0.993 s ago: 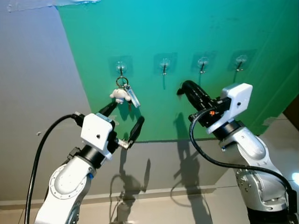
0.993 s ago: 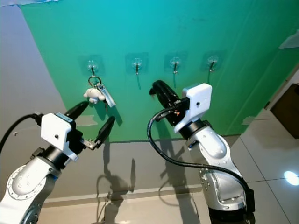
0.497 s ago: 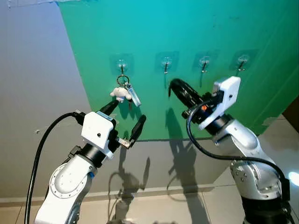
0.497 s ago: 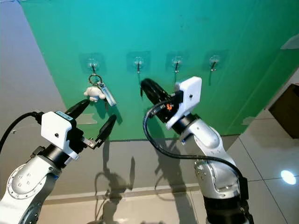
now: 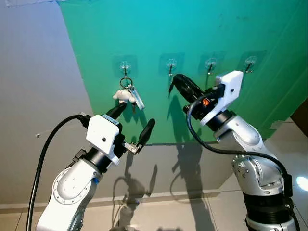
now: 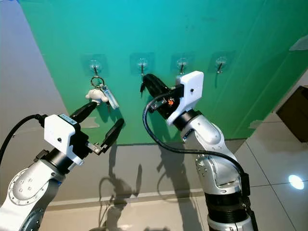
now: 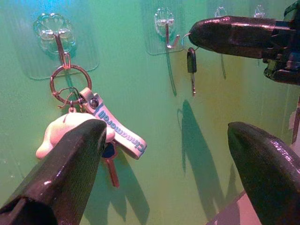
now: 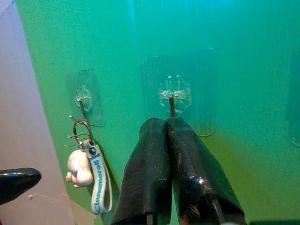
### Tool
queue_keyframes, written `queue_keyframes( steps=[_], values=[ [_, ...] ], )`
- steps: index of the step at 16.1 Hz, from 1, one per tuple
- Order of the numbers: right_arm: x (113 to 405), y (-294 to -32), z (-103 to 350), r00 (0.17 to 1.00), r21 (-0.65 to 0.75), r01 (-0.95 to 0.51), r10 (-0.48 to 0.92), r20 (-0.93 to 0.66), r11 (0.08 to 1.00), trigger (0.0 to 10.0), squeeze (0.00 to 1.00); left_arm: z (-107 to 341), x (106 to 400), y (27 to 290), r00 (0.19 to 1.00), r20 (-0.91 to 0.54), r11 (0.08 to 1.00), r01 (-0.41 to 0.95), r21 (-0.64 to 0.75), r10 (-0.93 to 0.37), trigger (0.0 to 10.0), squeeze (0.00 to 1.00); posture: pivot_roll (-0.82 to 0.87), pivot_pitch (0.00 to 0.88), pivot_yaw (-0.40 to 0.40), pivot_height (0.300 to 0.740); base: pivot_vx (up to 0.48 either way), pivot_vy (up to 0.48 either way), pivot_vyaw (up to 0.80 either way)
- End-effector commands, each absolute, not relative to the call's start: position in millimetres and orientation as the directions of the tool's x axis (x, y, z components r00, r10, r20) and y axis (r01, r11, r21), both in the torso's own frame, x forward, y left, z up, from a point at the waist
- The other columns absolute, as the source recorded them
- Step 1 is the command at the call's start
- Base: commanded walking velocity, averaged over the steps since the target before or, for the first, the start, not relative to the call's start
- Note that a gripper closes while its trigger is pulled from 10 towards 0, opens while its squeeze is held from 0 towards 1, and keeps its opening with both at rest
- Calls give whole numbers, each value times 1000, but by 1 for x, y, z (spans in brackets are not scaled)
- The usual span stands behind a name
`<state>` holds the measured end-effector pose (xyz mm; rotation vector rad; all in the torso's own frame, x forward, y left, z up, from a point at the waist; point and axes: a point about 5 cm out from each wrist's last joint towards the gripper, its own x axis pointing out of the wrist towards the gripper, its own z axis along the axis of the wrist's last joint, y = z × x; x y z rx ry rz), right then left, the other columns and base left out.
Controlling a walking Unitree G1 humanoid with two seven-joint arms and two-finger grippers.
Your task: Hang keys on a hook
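Note:
Four clear stick-on hooks sit in a row on the green wall. A key bunch (image 5: 128, 96) with a white charm and a blue strap hangs on the leftmost hook (image 5: 125, 69). My left gripper (image 5: 136, 116) is open just below that bunch, holding nothing. My right gripper (image 5: 176, 80) is shut, its tip right at the second hook (image 5: 170, 67). In the left wrist view a small black key (image 7: 191, 61) dangles by its ring from the right gripper's fingers (image 7: 225, 35), with the ring next to that hook (image 7: 165, 33). The right wrist view shows the shut fingertips (image 8: 165, 126) directly under the hook (image 8: 172, 96).
Two more hooks (image 5: 209, 64) (image 5: 249, 62) stand bare to the right. Grey wall (image 5: 38, 86) adjoins the green panel on the left, and tiled floor (image 5: 192, 211) lies below. A dark piece of furniture (image 6: 296, 113) shows at the far right.
My right gripper has swung left and up from between the second and third hooks to the second hook. The left gripper has stayed under the key bunch, its fingers as wide open as before.

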<state>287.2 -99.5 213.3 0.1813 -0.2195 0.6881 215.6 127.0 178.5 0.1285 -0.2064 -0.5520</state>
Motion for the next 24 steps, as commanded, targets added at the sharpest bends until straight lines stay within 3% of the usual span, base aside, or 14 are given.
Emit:
queue_keyframes(
  steps=[1, 16, 24],
  values=[
    [290, -98, 216, 755, 88, -640, 604, 255, 763, 10000, 0, 184, 215, 123, 813, 174, 829, 527, 185, -556, 10000, 0, 48, 14, -27, 740, 0, 0, 0],
    [297, -97, 217, 793, 109, -602, 578, 192, 791, 10000, 0, 183, 212, 119, 799, 165, 814, 555, 168, -579, 10000, 0, 50, 24, -32, 740, 0, 0, 0],
    [296, -98, 203, 804, 46, -592, 587, 95, 804, 10000, 0, 182, 212, 118, 797, 156, 811, 561, 167, -583, 10000, 0, 48, 25, -31, 740, 0, 0, 0]
  ],
)
